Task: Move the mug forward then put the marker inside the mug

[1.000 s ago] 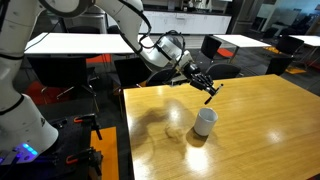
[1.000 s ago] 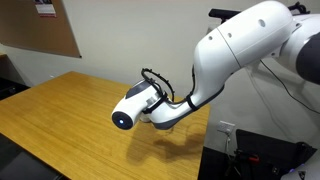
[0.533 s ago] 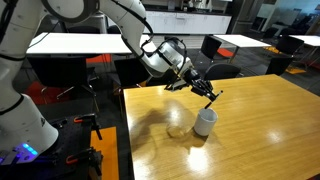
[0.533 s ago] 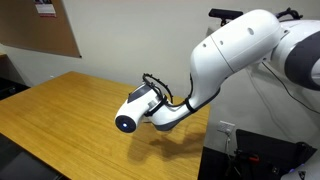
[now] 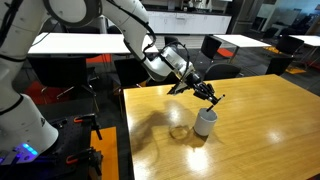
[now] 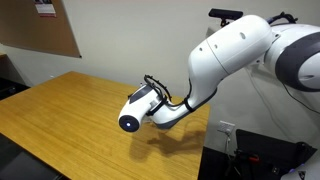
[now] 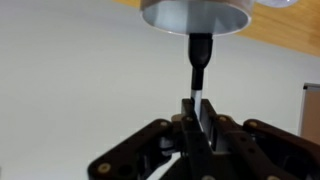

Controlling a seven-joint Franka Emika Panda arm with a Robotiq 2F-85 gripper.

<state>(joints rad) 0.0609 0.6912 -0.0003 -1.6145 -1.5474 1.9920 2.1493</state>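
I hold the gripper (image 7: 197, 110) closed tight around the dark marker (image 7: 200, 55). The marker's tip points at the white mug (image 5: 205, 122), just above its opening. The mug stands upright on the wooden tabletop (image 5: 265, 135).

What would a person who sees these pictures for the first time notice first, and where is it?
The gripper, shut on the thin dark marker, hangs just above the white mug on the wooden table. In the wrist view the marker points straight at the mug. In an exterior view the big white arm fills the right side, and the mug is not visible there.
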